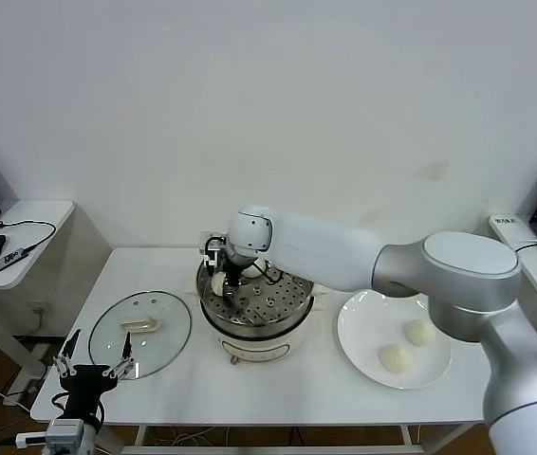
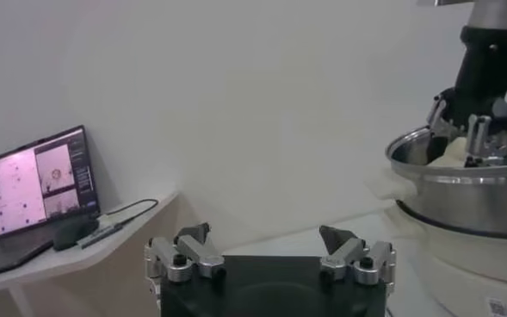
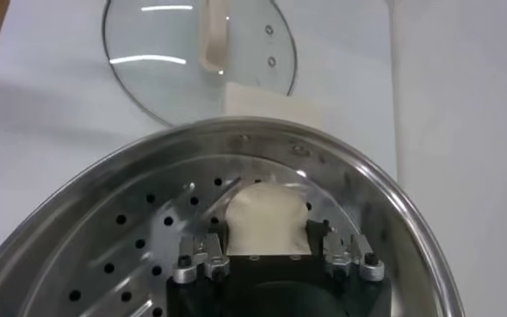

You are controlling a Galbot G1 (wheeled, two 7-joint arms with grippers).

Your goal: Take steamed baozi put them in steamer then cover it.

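Observation:
My right gripper (image 1: 221, 282) reaches down into the steamer (image 1: 287, 322), a shiny steel pot on a cream base. It is opening around a pale baozi (image 1: 217, 283) at the pot's left side. In the right wrist view the gripper (image 3: 268, 234) is letting go of the baozi (image 3: 268, 215) just above the perforated tray (image 3: 141, 250). A second white bun (image 1: 253, 268) seems to lie in the pot behind the arm. Two more baozi (image 1: 420, 333) (image 1: 395, 357) lie on the white plate (image 1: 356, 318). My left gripper (image 1: 93, 358) is parked open and empty at the table's front left.
The flat glass lid (image 1: 140, 332) lies on the table left of the steamer, also in the right wrist view (image 3: 200, 52). The left wrist view shows the open left gripper (image 2: 270, 245), the steamer (image 2: 468, 185) and a laptop (image 2: 38, 181) on a side table.

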